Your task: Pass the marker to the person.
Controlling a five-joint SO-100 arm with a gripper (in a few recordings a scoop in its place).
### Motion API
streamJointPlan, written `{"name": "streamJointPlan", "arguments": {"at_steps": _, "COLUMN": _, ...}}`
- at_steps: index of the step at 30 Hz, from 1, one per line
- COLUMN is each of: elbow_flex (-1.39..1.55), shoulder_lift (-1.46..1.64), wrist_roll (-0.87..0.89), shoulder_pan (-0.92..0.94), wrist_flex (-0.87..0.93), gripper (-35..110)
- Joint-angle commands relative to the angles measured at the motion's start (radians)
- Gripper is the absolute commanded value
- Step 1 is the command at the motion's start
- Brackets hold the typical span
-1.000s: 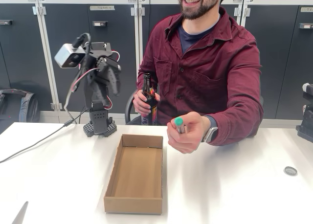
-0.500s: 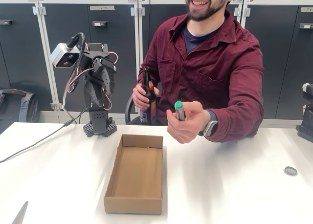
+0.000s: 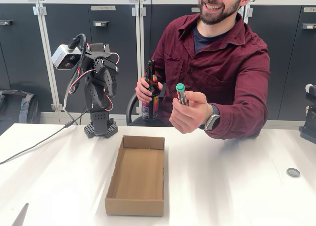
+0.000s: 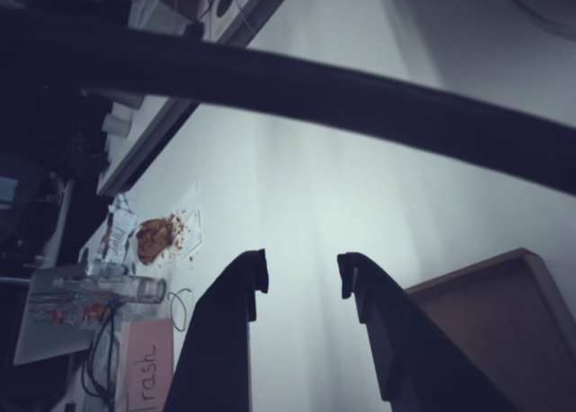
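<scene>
**Marker still in the person's hand, arm folded back**

Above its base at the back left of the surface (image 3: 237, 186), the arm stands folded upright, and the pincer (image 4: 302, 273) in the wrist view has its two dark fingers parted with nothing between them, pale tabletop showing through the gap. Over the last second the arm has barely shifted, its camera head settling a touch lower and to the left.

What has changed is the person (image 3: 217, 73): the hand (image 3: 190, 115) holding the marker (image 3: 180, 94) has risen from low over the surface to chest height, and the marker now stands nearly upright, green cap at twelve o'clock, gripped around the lower barrel. It is well apart from the pincer, off at about three o'clock from the arm in the fixed view. I judge the handover still pending, with the arm yet to take the marker.

Around them: the person's other hand holds a brown bottle (image 3: 150, 95) between the arm and the marker. An empty cardboard box (image 3: 137, 174) lies at six o'clock from the bottle. A small round cap (image 3: 293, 172) rests far right. A cable (image 3: 34, 146) trails left from the arm's base. None of these blocks anything.
</scene>
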Motion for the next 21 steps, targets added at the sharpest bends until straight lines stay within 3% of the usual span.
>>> {"name": "streamJointPlan", "arguments": {"at_steps": 1, "elbow_flex": -0.055, "shoulder_lift": 0.011, "wrist_roll": 0.003, "shoulder_pan": -0.005, "wrist_flex": 0.002, "gripper": 16}}
{"name": "streamJointPlan", "arguments": {"at_steps": 21, "elbow_flex": -0.037, "shoulder_lift": 0.012, "wrist_roll": 0.025, "shoulder_pan": 0.003, "wrist_flex": 0.018, "gripper": 16}}
